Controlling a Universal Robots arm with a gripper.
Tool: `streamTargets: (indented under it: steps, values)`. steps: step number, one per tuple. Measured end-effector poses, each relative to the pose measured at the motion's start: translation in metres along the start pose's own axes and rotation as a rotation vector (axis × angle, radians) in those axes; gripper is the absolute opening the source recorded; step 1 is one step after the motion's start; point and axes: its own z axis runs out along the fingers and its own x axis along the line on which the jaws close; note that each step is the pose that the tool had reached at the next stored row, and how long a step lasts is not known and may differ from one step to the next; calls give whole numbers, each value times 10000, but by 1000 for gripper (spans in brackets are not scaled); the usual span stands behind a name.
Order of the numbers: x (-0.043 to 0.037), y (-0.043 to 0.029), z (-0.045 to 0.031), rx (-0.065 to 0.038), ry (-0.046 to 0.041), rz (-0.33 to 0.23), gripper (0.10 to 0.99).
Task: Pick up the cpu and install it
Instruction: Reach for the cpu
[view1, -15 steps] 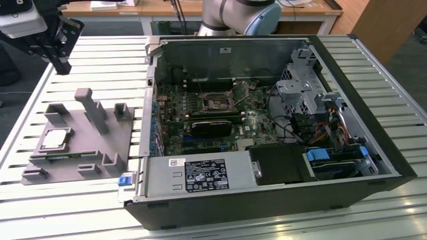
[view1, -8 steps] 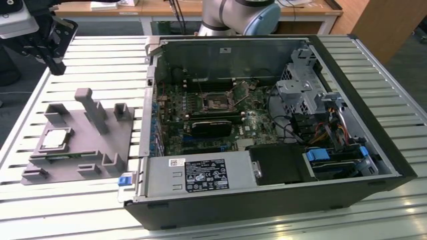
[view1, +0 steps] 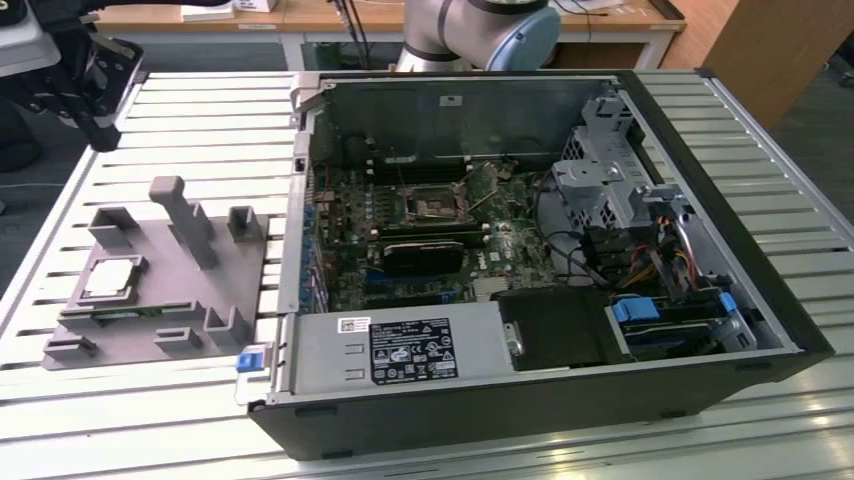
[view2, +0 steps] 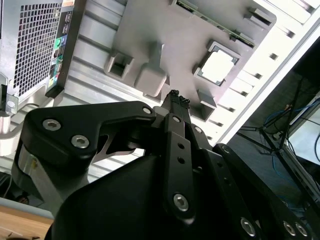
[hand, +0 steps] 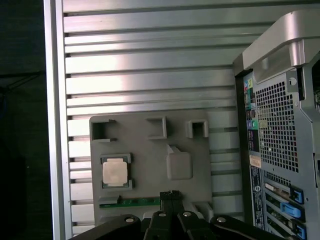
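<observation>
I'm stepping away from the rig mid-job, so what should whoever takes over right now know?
Gripper: shut, empty, raised above the grey fixture, touching nothing.
Cpu: flat in its recess on the fixture, to the exterior view's left of the open computer case.
Done: nothing visible yet.
Left: cpu not picked up; the motherboard socket holds no cpu.

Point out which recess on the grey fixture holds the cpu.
The square framed recess at the grey fixture's edge on the exterior view's left: the cpu lies flat in it, silvery top up. The three U-shaped brackets stand empty.
</observation>
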Motion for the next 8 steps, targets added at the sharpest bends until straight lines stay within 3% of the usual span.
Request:
streamTargets:
  steps: [8]
  values:
    - [94,-7,4,0,3,1,106]
